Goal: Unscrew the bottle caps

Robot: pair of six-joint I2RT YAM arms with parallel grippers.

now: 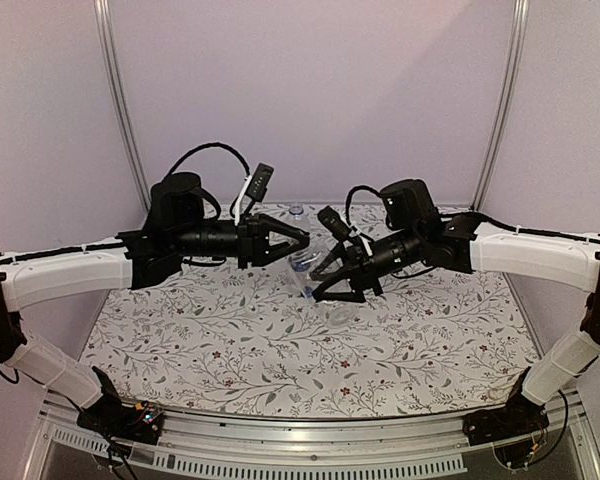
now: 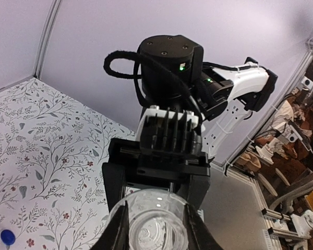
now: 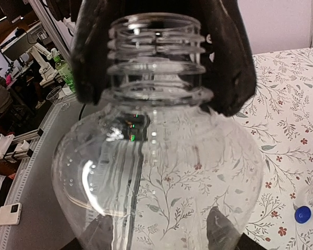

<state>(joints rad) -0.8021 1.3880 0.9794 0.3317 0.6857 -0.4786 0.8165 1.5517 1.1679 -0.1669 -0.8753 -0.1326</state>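
Fingers of the left gripper (image 2: 154, 221) are clamped shut on the bare threaded neck of the clear bottle (image 3: 156, 172), which is held above the table (image 3: 292, 104). The bottle's body is flanked by the right gripper (image 3: 156, 232); whether it is pressed cannot be told. At four o'clock from the bottle, in the right wrist view, the blue cap (image 3: 302, 214) is laid on the table.

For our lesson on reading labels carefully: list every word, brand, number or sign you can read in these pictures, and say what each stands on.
No text can be read in any view.
clear bottle: no label, no print.
labelled bottle: blue-and-white band, too small and blurred to read.
blue cap: no writing visible.
tablecloth: flower pattern only, no words.
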